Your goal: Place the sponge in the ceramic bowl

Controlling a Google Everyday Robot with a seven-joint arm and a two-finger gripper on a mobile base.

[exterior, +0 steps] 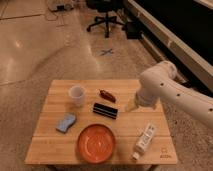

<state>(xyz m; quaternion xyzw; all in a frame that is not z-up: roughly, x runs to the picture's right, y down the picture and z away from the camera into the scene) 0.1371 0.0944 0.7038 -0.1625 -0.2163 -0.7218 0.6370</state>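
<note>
The light-blue sponge [66,122] lies on the left part of the wooden table [50,150]. To its right, near the front edge, sits the orange-red ceramic bowl [96,143] with nothing in it. My white arm reaches in from the right. Its gripper [132,105] shows as a pale tip just above the table's right-middle, next to a black box. It is open and holds nothing. It is well to the right of the sponge and behind and to the right of the bowl.
A translucent white cup [76,95] stands behind the sponge. A small red object [106,95] and a black box [105,110] lie mid-table. A white tube [144,140] lies front right. An office chair [105,20] stands far behind on the floor.
</note>
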